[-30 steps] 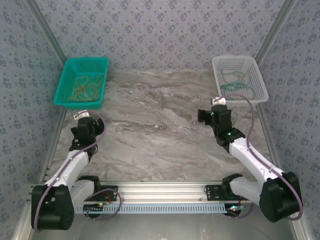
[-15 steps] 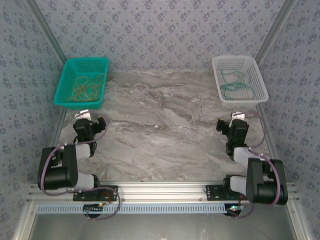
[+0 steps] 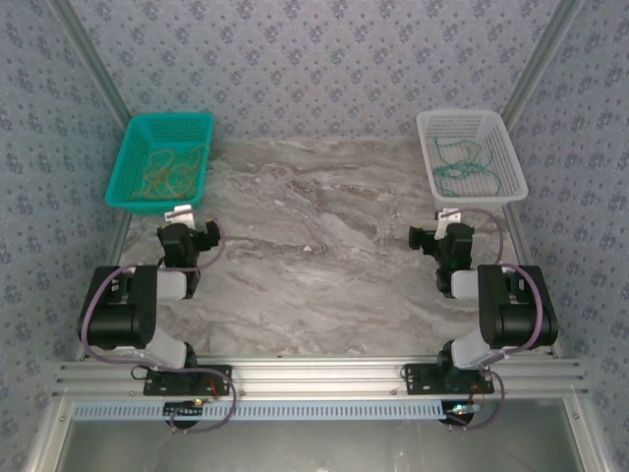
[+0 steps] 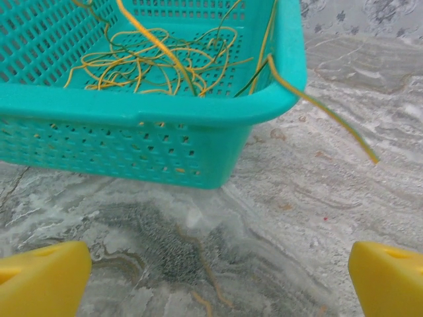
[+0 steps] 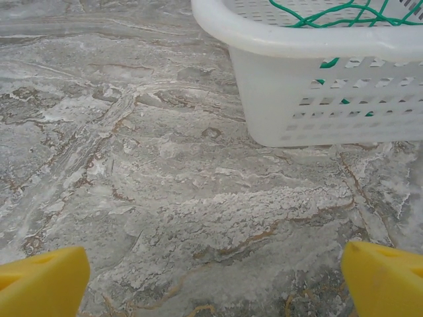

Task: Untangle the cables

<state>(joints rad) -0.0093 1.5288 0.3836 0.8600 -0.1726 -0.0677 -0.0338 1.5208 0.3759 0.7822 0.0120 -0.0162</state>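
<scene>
Left gripper [image 3: 189, 228]: jaws spread wide with nothing between them; in the wrist view its yellow fingertips [image 4: 41, 277] sit at the two lower corners, above bare tabletop.
Left arm: folded up close to its base, the wrist low over the marble-patterned table [image 3: 314, 256] and aimed at the teal basket.
Right gripper [image 3: 442, 234]: jaws likewise wide apart and holding nothing.
Right arm: folded close to its base, the wrist facing the white basket.
Teal basket [image 3: 173, 118]: at the far left of the table, holding a loose tangle of orange-tan cables [image 4: 152, 63].
Stray strand [image 4: 324, 109]: one yellowish cable hangs over the teal basket's near right corner, its end out above the table.
White basket [image 5: 297, 39]: at the far right, holding curly dark green cables [image 3: 462, 162].
Cables versus grippers: each bundle lies in its basket just beyond the gripper on its side, touching neither.
</scene>
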